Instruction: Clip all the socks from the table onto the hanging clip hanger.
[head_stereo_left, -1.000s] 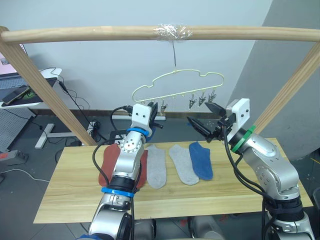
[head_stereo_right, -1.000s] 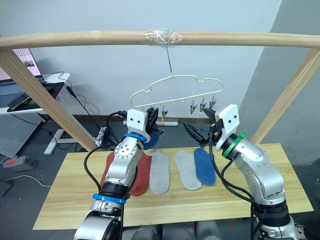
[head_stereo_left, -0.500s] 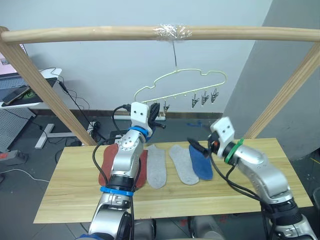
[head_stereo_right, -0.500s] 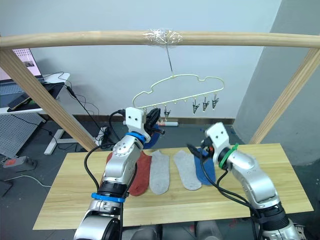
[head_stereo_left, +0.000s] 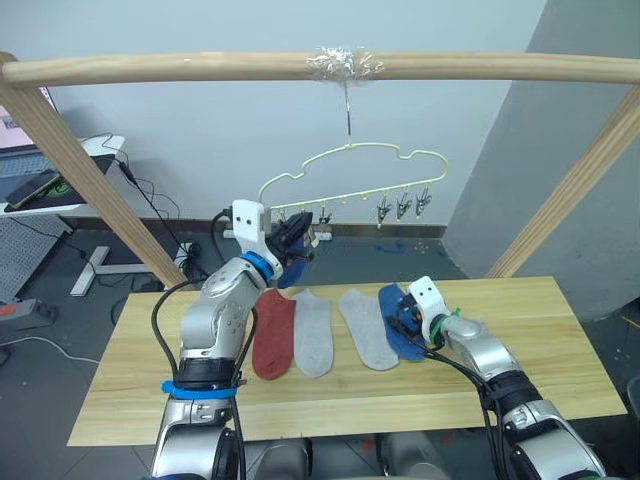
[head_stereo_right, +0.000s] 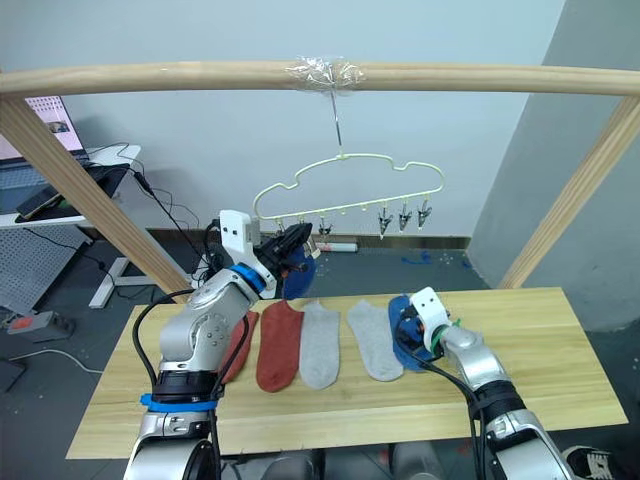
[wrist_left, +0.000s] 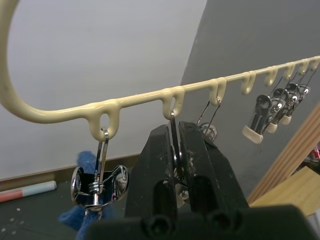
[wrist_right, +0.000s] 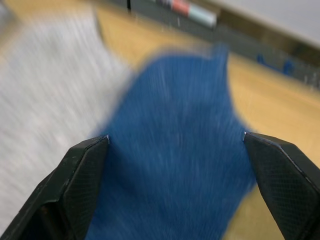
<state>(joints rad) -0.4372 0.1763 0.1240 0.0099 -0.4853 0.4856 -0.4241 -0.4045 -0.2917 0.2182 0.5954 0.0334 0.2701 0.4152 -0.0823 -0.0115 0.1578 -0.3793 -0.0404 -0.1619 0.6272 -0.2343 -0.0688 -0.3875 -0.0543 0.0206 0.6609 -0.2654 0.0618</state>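
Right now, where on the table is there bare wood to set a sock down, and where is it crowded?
The table has bare wood on the robot's right, past the blue sock under the open right hand, plus a strip along the near edge. The middle is crowded: rust-red sock and two grey socks lie side by side.

Silver metal arms are wearing blue bands on the left and a green band on the right, black cables looping alongside; white blocks are capping both wrists, black-fingered left hand (wrist_left: 176, 150) showing screws.
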